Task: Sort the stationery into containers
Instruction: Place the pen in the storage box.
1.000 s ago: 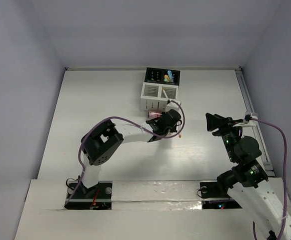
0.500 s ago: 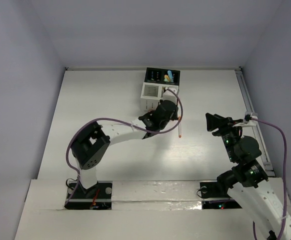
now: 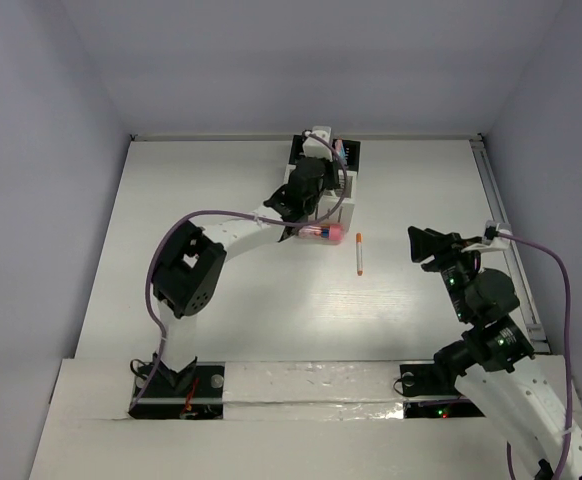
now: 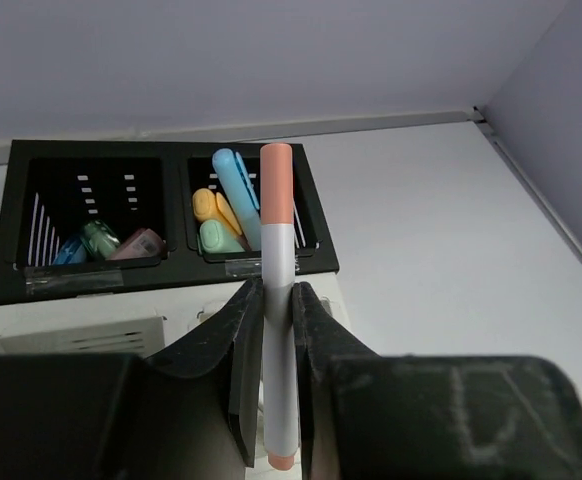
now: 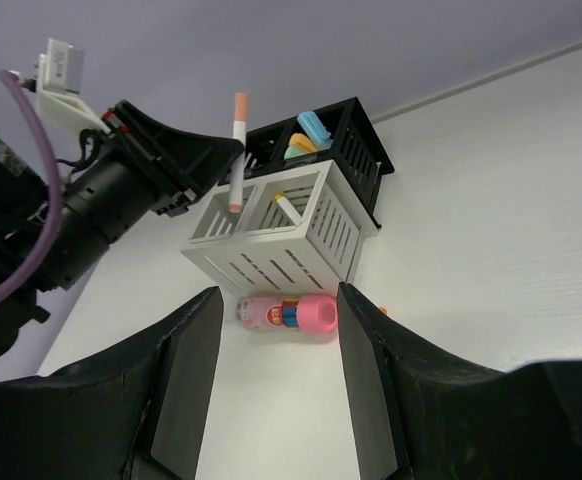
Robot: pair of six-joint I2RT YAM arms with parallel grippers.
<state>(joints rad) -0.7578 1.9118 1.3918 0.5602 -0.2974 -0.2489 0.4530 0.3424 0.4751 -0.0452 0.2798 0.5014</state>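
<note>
The organiser has its white half under the left gripper. The right gripper, well nearer, gapes empty. A pink cylinder lies just before the organiser. The left gripper clamps an upright stick mid-shaft: light, stiff, likely slick.

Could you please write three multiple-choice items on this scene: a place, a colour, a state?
1. The fat pink cylinder lies: A) in the right gripper; B) on the table beside the white slotted box; C) inside that box.
2. The ends of the white stick in the left gripper are: A) green; B) blue; C) orange.
3. The right gripper is: A) open and empty; B) shut on the stick; C) shut on the cylinder.
1 B: it lies at the box's foot. 2 C: both tips show orange. 3 A: fingers apart, nothing between.
</note>
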